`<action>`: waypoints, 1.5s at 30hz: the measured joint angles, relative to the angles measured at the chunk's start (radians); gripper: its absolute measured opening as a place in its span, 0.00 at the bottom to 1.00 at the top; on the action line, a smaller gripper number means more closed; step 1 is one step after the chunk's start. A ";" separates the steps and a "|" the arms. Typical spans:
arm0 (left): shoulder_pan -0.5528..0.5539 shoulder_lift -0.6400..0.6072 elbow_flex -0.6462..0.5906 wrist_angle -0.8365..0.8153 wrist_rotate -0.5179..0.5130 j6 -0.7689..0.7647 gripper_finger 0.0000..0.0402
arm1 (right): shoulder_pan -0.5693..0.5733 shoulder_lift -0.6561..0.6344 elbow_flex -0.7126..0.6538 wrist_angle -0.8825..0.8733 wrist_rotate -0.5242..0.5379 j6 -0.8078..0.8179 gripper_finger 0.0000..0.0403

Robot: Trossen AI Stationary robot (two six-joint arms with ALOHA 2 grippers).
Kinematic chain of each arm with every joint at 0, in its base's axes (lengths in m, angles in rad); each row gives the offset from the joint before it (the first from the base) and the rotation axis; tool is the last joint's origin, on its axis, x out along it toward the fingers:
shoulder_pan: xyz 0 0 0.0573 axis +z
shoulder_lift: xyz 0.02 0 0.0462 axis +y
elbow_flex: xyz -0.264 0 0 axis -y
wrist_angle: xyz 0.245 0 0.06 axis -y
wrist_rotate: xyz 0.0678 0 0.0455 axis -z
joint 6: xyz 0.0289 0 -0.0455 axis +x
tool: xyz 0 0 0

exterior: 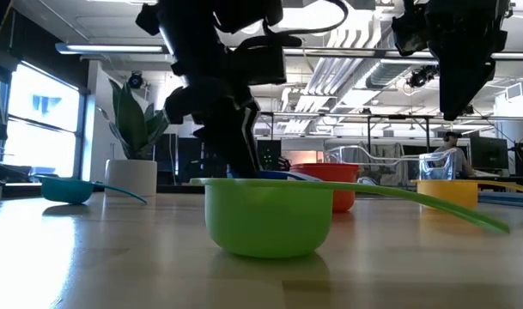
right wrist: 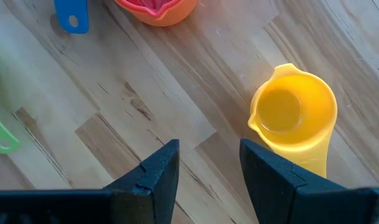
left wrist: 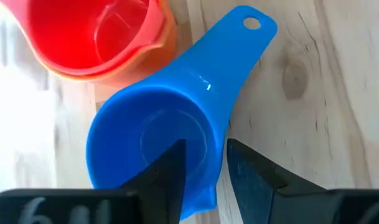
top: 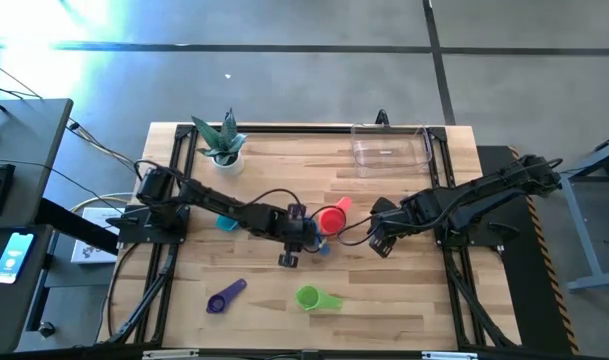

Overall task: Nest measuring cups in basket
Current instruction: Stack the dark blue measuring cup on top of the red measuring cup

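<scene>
A: Left gripper (left wrist: 206, 146) first. Spread or pressed together?

B: Spread a little. One of the fingers (left wrist: 170, 174) down inside the bowl of the blue cup (left wrist: 158, 130), the other outside, with the bowl's wall between. Not pinching, going by the sliver of wood beside the outer finger.

A: And the blue cup itself?

B: Upright on the tabletop (top: 404, 310) near the middle, handle pointing away from the gripper. Just beside it, the red cup (left wrist: 96, 31), nested inside the orange cup (left wrist: 145, 59).

A: Right gripper (right wrist: 208, 146)?

B: Partly open at the fingers (right wrist: 155, 174), holding nothing. Raised clear of the wood in the low view, over a bare patch. Just beside that patch, the yellow cup (right wrist: 295, 115), upright and on its own.

A: Farther out?

B: Teal cup (top: 226, 222) beside the left arm, on the left half of the tabletop. Green cup (top: 314, 298) and purple cup (top: 224, 297) toward the near edge, apart from each other and well apart from both grippers.

A: Basket (top: 389, 150)?

B: At the far edge, right of the middle, well apart from every cup. Over at the far left corner, a white pot (top: 224, 158) with a leafy plant.
</scene>
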 joint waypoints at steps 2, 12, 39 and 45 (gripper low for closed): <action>0.006 0.014 0.002 0.005 0.021 -0.004 0.22 | 0.000 0.000 0.000 0.000 0.000 0.000 0.40; 0.005 0.015 0.002 0.001 0.027 -0.040 0.03 | 0.000 0.000 0.000 0.006 0.005 0.021 0.40; -0.082 0.009 0.268 -0.358 -0.102 -0.565 0.02 | 0.000 0.000 0.000 0.061 -0.017 0.226 0.40; -0.053 0.009 0.322 -0.335 -0.108 -0.728 0.02 | -0.022 0.000 0.000 0.062 -0.009 0.272 0.40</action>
